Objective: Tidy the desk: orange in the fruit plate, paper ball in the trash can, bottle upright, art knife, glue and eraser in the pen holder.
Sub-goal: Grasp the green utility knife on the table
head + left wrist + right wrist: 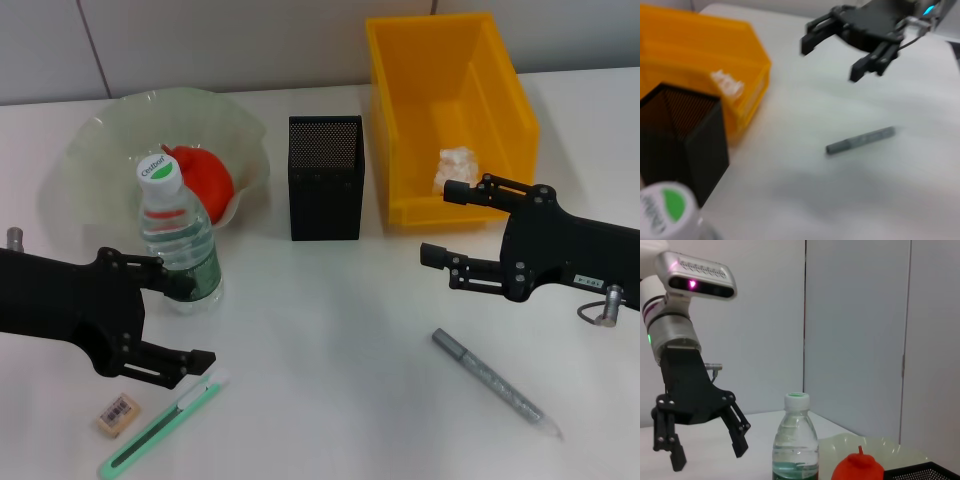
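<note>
The clear bottle (178, 235) with a white and green cap stands upright in front of the fruit plate (100, 130). The orange (200, 175) lies in that plate. My left gripper (195, 322) is open just beside the bottle's base; in the right wrist view the left gripper (707, 456) is apart from the bottle (795, 440). The paper ball (458, 165) lies in the yellow trash can (500, 60). My right gripper (443, 222) hangs open and empty in front of the can. The grey glue (495, 383), green art knife (165, 420) and eraser (118, 413) lie on the desk. The black mesh pen holder (325, 178) stands in the middle.
The glue (860, 141) lies below the right gripper (832, 57) in the left wrist view, with the pen holder (685, 140) and trash can (700, 55) alongside. The art knife and eraser are near the desk's front left edge.
</note>
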### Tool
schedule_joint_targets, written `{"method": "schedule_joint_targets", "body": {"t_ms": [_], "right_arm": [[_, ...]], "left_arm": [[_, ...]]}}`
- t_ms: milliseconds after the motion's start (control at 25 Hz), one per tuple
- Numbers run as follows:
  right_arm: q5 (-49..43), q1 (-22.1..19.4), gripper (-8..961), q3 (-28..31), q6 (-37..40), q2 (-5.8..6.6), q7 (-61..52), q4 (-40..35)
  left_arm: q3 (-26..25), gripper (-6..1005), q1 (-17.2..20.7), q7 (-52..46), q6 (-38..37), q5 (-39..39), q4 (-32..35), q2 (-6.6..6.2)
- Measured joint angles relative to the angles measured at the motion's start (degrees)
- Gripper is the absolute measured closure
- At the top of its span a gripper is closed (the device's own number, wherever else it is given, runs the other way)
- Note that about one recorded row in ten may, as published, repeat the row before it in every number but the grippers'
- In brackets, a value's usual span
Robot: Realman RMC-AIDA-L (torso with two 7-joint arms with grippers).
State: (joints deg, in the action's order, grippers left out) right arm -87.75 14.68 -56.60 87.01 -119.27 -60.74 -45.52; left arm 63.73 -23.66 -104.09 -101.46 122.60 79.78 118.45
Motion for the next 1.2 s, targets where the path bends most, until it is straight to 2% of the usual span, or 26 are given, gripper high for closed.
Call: {"method": "schedule_joint_targets", "body": {"t_ms": [280, 1200], "right_arm": [[0.0, 0.2, 186, 0.0, -0.4, 0.07, 0.1, 0.0], [0.0, 0.4, 186, 0.1, -1.9, 0.00, 0.8, 0.9]], "left_arm": [[2.8, 138, -0.4, -4.5, 1.3, 4.7, -0.5, 0.11], [13.0, 138, -0.3, -10.0, 8.0, 12.2, -0.2, 0.16]]}}
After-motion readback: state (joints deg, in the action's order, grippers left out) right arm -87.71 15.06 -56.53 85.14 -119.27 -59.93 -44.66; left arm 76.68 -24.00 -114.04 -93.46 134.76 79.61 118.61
